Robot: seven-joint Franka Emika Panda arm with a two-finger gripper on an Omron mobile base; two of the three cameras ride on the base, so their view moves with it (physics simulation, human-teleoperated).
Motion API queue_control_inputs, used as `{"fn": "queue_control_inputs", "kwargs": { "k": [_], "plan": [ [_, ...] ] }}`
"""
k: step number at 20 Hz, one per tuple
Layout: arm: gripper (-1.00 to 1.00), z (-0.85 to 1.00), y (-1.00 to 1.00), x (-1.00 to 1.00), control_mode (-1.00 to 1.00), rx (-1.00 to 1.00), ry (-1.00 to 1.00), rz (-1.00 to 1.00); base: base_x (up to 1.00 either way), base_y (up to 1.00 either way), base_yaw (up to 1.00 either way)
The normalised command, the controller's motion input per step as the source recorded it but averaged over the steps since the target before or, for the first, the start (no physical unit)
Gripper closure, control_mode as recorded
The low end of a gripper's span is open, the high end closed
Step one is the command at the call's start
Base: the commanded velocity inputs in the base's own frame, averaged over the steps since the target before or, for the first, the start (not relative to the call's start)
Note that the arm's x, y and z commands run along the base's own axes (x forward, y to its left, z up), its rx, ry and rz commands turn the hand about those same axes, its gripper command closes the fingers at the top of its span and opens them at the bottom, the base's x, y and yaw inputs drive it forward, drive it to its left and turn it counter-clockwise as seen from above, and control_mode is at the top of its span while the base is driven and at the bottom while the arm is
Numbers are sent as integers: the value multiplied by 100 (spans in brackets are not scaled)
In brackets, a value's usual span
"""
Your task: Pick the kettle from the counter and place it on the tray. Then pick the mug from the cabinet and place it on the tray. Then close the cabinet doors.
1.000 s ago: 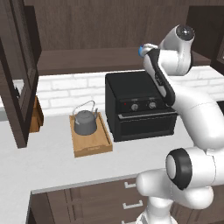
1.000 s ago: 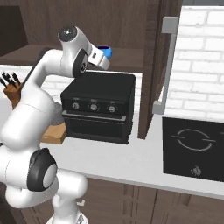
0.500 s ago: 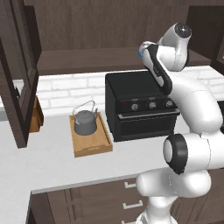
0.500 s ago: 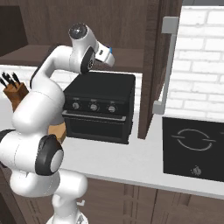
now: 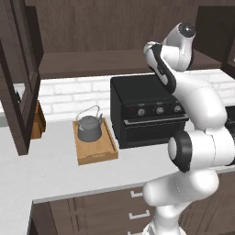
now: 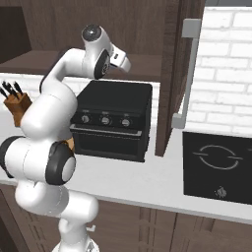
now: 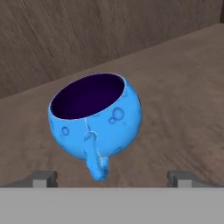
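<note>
The blue mug (image 7: 96,116) stands upright on the cabinet's wooden shelf (image 7: 179,83), its handle turned toward my hand. My gripper (image 7: 111,178) is open just in front of it, and its fingertips (image 7: 43,177) stand wide on either side of the handle without touching. The arm reaches up into the cabinet (image 5: 92,62). The dark grey kettle (image 5: 89,128) sits on the wooden tray (image 5: 97,153) on the counter (image 5: 55,172). The cabinet doors (image 5: 20,78) (image 6: 170,74) hang open.
A black countertop oven (image 5: 147,114) stands right of the tray, below my hand. A knife block (image 6: 15,104) sits by the wall at the left. A black cooktop (image 6: 219,165) lies at the right. The open door's silver handle (image 6: 187,74) juts out near the arm.
The arm has swung and the hand has gone further into the cabinet toward the mug, which it now covers in the base views. The gripper has stayed open. Kettle and tray are unmoved.
</note>
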Motion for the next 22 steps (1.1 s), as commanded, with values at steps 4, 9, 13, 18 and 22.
{"fn": "queue_control_inputs", "kwargs": {
  "k": [4, 9, 13, 18, 22],
  "plan": [
    [-100, 0, 0, 31, -100, 0, 3, 0, 0, 0, 0],
    [-100, 0, 0, 22, -100, 0, 3, 0, 0, 0, 0],
    [-100, 0, 0, 11, -100, 0, 2, 0, 0, 0, 0],
    [100, 0, 0, 0, -100, 0, 0, 0, 0, 0, 0],
    [100, 0, 0, 0, -100, 0, 0, 0, 0, 0, 0]
  ]
}}
